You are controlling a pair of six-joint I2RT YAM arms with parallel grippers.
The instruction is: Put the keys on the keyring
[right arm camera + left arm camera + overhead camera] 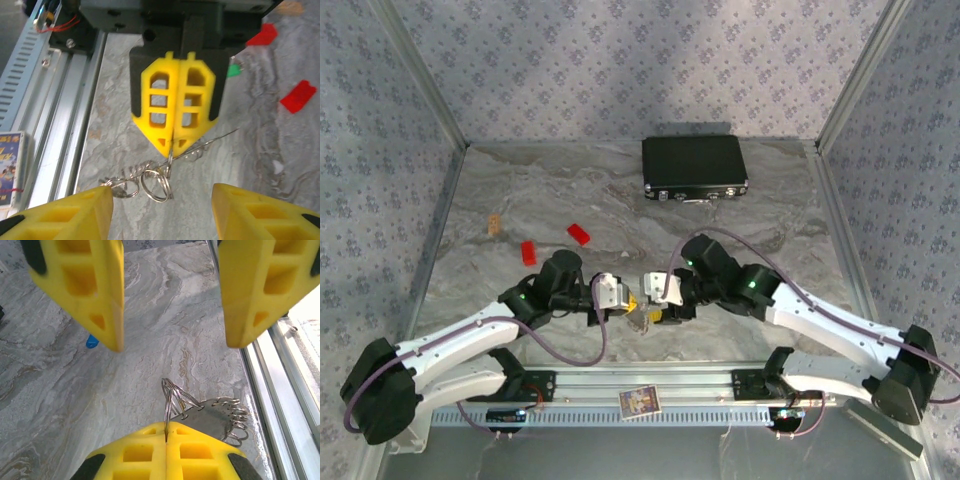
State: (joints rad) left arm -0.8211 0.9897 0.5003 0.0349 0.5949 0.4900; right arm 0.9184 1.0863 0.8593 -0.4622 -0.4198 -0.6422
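Two grippers: nose to nose just past the near rail [580, 385], ring between them.
left gripper [172, 142]: fingers pressed together, pinching one strand of the keyring [210, 412].
right gripper [162, 190]: fingers spread wide, gripping nothing, one either side of the ring; can't tell if it touches.
keyring: silvery wire loops bunched in a tangle hanging in the air over the marble table, one bit held in the left pinch.
blue key [92, 342]: flat on the table, well apart from the ring, partly hidden behind a right finger.
green key [232, 70]: flat on the table behind the left gripper, apart from the ring.
red blocks [579, 234]: further out, loose, not task items.
black case [695, 168]: far end, lid down.
progress: early. Ring is held by one arm; neither key is picked up, neither is on the ring.
left to do (my read): grab each key, thread both onto the ring.
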